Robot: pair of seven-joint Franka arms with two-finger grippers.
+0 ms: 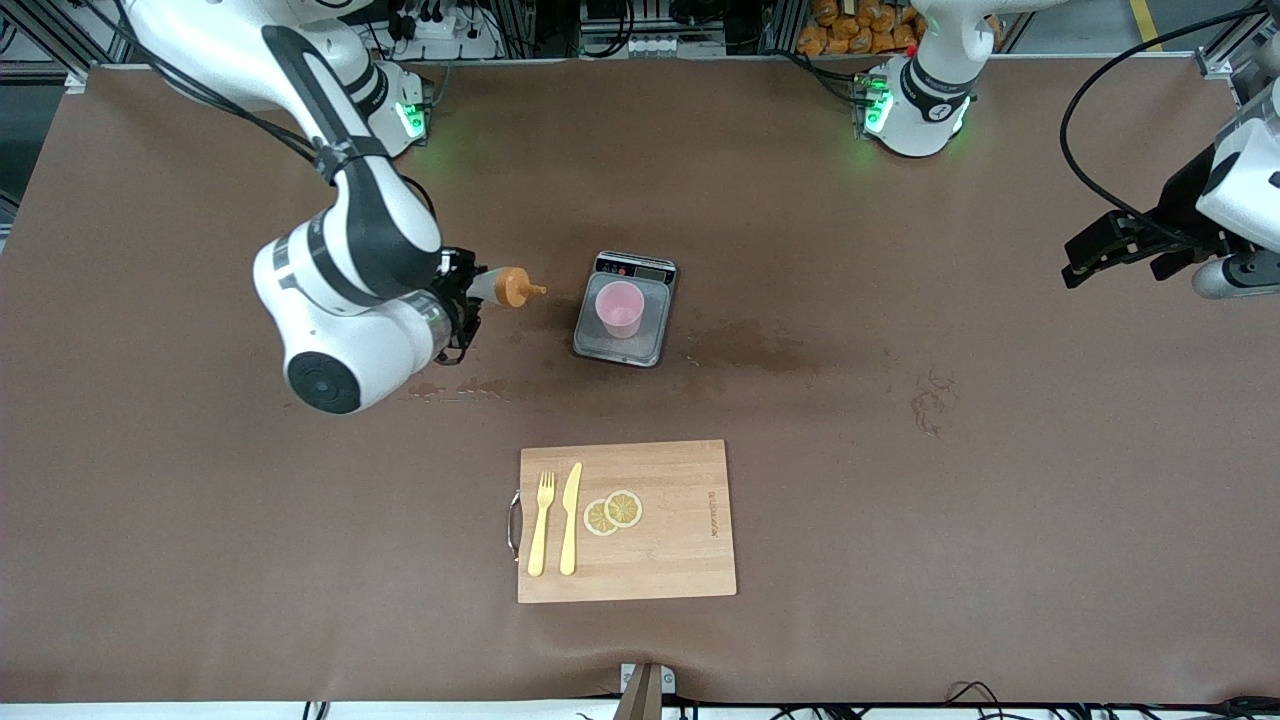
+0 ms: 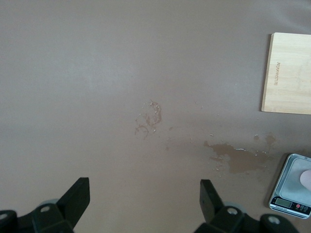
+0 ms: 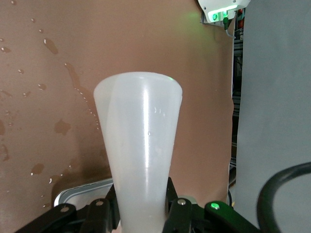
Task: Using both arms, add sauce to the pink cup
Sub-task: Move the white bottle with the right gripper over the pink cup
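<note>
Sauce bottle point(image 1: 505, 286) in right gripper point(image 1: 462, 300), beside scale point(image 1: 626, 307) bearing pink cup point(image 1: 620, 308)

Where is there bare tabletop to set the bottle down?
Bare stretches lie between the scale and the cutting board, and from the board toward the left arm's end. It is crowded where the right gripper holds the sauce bottle beside the pink cup.

Sauce bottle point(image 3: 141, 145): translucent smooth plastic. Pink cup point(image 1: 620, 308): matt plastic. Cutting board point(image 1: 640, 540): pale wood. Table cover point(image 1: 900, 500): matt brown, stained.
</note>
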